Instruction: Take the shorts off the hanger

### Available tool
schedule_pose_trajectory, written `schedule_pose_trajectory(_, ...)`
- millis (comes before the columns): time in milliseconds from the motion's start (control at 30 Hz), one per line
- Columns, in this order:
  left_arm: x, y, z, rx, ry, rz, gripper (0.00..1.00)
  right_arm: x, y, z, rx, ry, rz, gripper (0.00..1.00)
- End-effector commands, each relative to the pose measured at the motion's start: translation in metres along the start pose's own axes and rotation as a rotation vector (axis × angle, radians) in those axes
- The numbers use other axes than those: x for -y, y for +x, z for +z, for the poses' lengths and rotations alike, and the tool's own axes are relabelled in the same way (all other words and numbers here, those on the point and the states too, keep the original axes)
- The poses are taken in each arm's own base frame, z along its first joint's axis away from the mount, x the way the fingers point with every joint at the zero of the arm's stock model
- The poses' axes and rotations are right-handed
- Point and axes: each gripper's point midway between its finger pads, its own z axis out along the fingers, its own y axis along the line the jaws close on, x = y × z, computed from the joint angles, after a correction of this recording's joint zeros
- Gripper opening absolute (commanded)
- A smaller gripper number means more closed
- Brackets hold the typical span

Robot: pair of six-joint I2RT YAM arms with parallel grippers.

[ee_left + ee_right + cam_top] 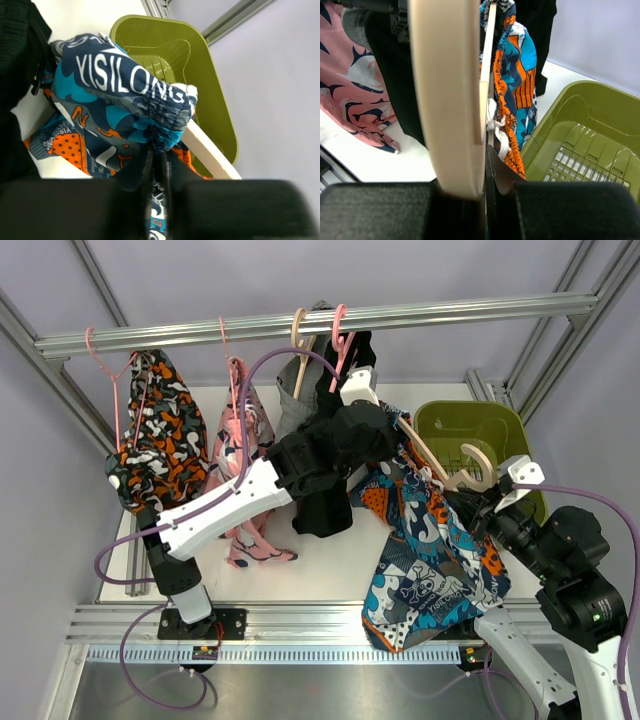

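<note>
Blue-orange-white patterned shorts (430,550) are found hanging from a wooden hanger (432,465) that is held clear of the rail (300,325), right of centre. They hang above the white table (300,570) and just beside the green basket (490,425). The hanger is clamped near its hook by the right gripper (480,185), with the jaws closed against the wood. The elastic waistband of the shorts is pinched by the left gripper (156,157), whose jaws are closed on a bunched fold of cloth next to the hanger's pale arm. The waistband is gathered along that arm, so the shorts are not yet off the hanger, and the legs are seen drooping toward the near table edge. Four other pairs are noted on hangers on the rail. The black shorts (358,350) and grey shorts (290,405) hang behind the left arm, a pink patterned pair (245,430) hangs beside them, and an orange-black-white pair (160,435) hangs at far left.
</note>
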Motion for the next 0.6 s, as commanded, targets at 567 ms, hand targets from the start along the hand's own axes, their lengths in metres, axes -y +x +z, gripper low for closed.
schedule_pose_trajectory(567,-0.083,-0.084,-0.009,0.119,-0.151,0.113,0.00,-0.014,0.027,-0.048,0.006,-0.017,-0.036,0.00)
